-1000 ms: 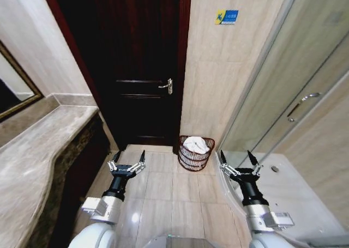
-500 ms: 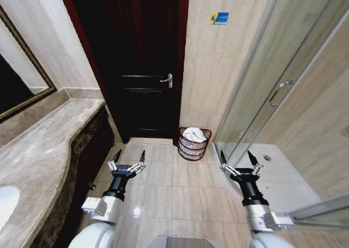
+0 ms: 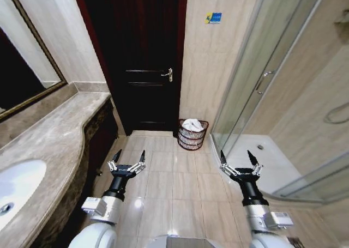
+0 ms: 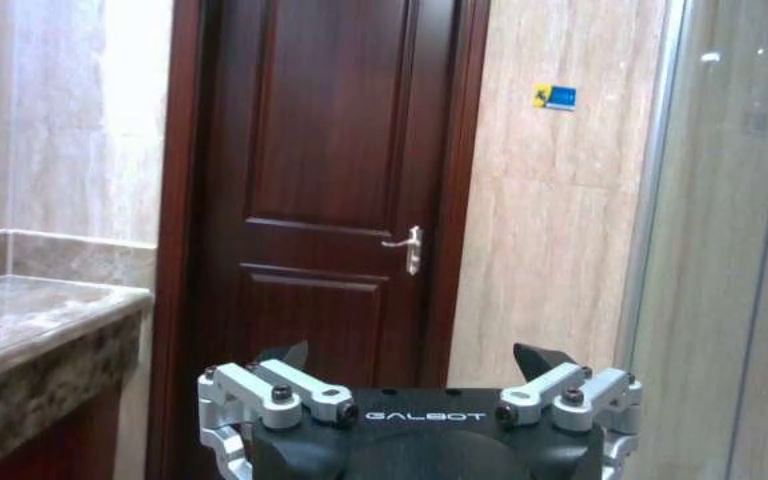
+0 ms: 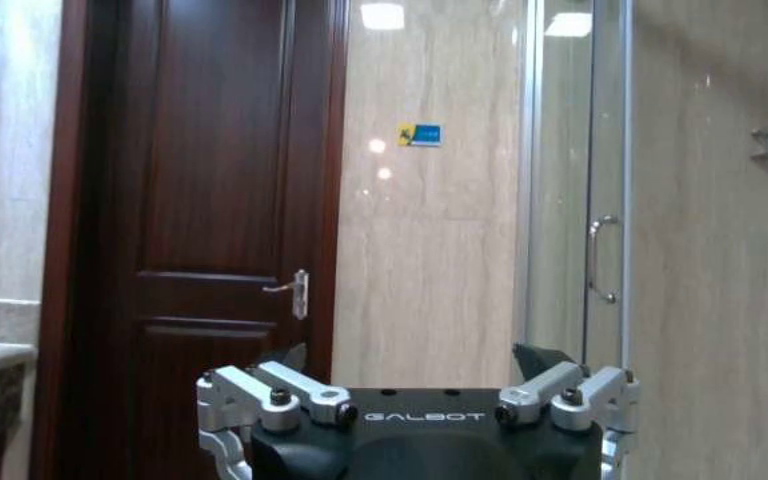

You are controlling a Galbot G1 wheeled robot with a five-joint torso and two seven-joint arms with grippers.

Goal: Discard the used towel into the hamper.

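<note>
The hamper (image 3: 193,134), a small round dark-red wire basket, stands on the tiled floor against the wall just right of the dark door. A white towel (image 3: 192,125) lies bunched inside it, showing above the rim. My left gripper (image 3: 127,160) is held low in front of me, open and empty, well short of the hamper and to its left. My right gripper (image 3: 239,159) is likewise open and empty, short of the hamper and to its right. In the wrist views the left gripper (image 4: 418,360) and the right gripper (image 5: 415,360) both point towards the door with fingers spread.
A marble vanity counter (image 3: 49,150) with a white sink (image 3: 19,185) runs along the left, a mirror (image 3: 24,68) above it. The dark wooden door (image 3: 139,57) is shut. A glass shower enclosure (image 3: 256,90) with a raised tray (image 3: 272,166) fills the right. Tiled floor (image 3: 174,182) lies between.
The whole view has shifted: the hamper now looks smaller and farther away, and more of the counter, sink and shower shows. Both grippers hold the same open pose.
</note>
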